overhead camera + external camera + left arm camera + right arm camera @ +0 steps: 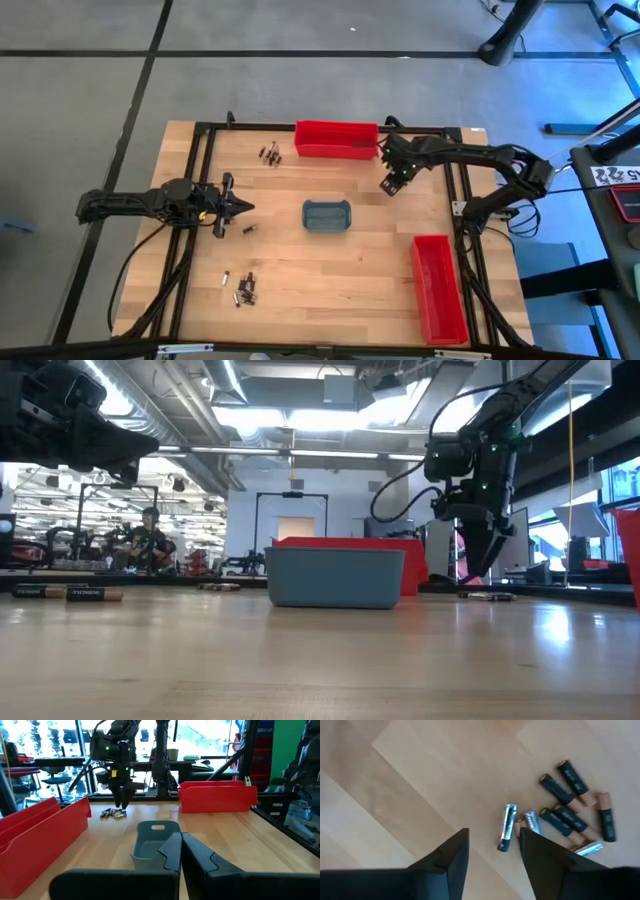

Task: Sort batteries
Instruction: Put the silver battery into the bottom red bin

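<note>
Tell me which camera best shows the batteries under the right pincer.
Right wrist view: the batteries lie beyond the open right pincer, each one distinct. The left wrist view shows them as a small distant cluster, the low view only a sliver, and the high view does not show them.

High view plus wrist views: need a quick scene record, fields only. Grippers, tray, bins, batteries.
left gripper: shut, nothing seen in it, left of the tray
right gripper: open, above the pile, gripping nothing
tray: grey-blue, mid-table
back bin: red, at the table's far edge
side bin: red, along the right edge
pile: dark and silvery batteries, on the wood beside the back bin
top group: left of the back bin
bottom group: near-left part of the table
lone battery: by the left gripper
</note>
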You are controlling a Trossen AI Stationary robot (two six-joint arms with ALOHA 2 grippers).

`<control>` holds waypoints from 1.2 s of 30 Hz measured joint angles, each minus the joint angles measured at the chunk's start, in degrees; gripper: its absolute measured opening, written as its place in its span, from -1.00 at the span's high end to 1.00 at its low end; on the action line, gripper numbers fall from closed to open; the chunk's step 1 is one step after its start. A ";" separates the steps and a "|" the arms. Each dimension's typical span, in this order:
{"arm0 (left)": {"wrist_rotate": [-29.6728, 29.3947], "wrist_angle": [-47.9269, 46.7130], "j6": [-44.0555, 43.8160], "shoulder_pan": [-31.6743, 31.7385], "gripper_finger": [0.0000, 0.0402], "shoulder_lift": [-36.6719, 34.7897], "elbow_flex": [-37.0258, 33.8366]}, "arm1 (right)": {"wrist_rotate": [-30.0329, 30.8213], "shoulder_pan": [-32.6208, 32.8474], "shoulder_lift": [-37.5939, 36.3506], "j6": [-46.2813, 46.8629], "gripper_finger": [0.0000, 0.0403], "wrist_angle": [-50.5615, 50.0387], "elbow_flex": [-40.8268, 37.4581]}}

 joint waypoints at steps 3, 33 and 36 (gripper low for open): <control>0.00 0.00 0.02 0.00 0.99 -0.01 0.00 | -0.21 -0.02 2.53 0.20 0.12 -0.12 0.00; 0.00 0.00 0.01 0.00 0.99 -0.01 0.01 | -1.90 -0.02 5.36 2.76 0.12 3.39 -3.33; 0.00 0.00 0.01 0.00 0.99 0.01 -0.01 | -1.86 0.00 5.16 2.68 0.14 5.00 -5.04</control>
